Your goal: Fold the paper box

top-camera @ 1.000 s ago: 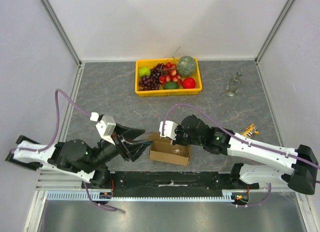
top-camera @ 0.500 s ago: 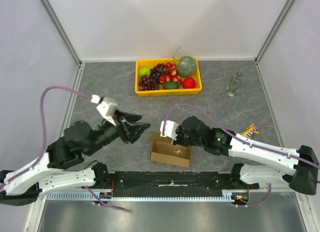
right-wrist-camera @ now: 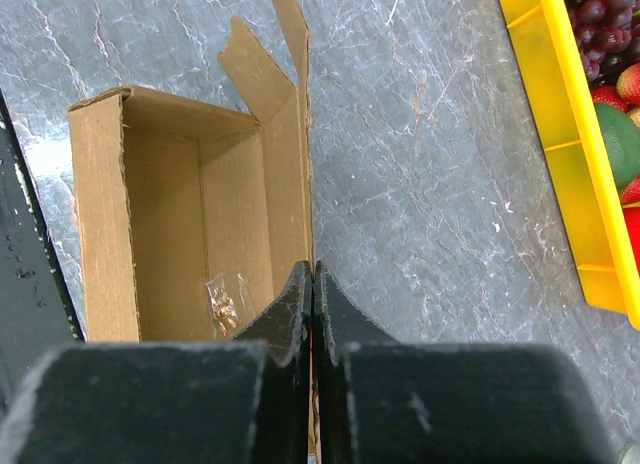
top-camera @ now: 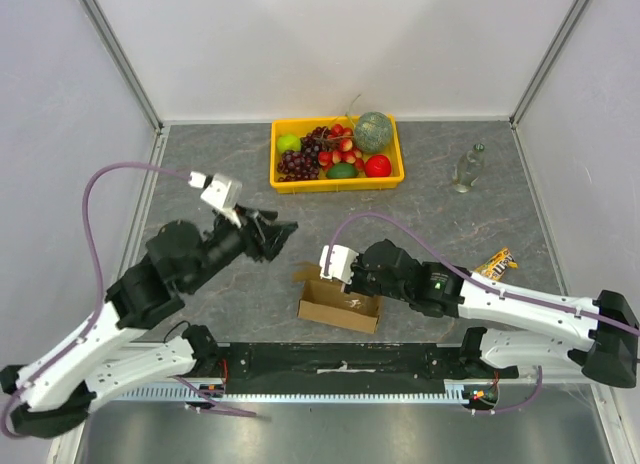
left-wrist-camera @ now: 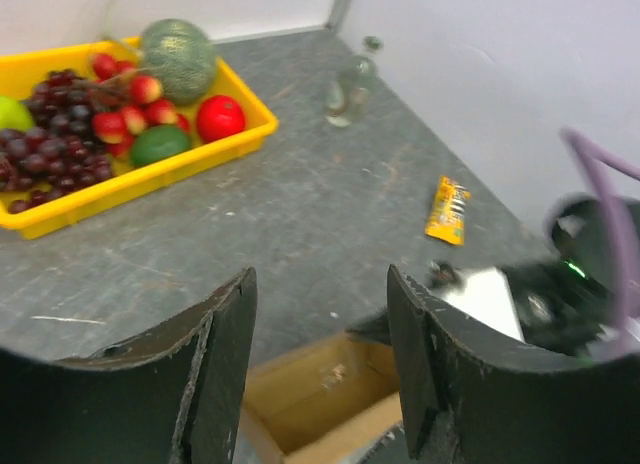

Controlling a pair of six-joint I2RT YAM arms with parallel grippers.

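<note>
My right gripper is pinched tight on the far wall of the paper box, which sits open on the table near my bases. My left gripper is up in the air, its 2 fingers spread wide, holding nothing. The yellow crate is farther back.

On the table stand one paper box, one yellow crate of fruit, one clear glass bottle and one small yellow snack packet. Two arms work here, each with one end effector: left end effector, right end effector.
</note>
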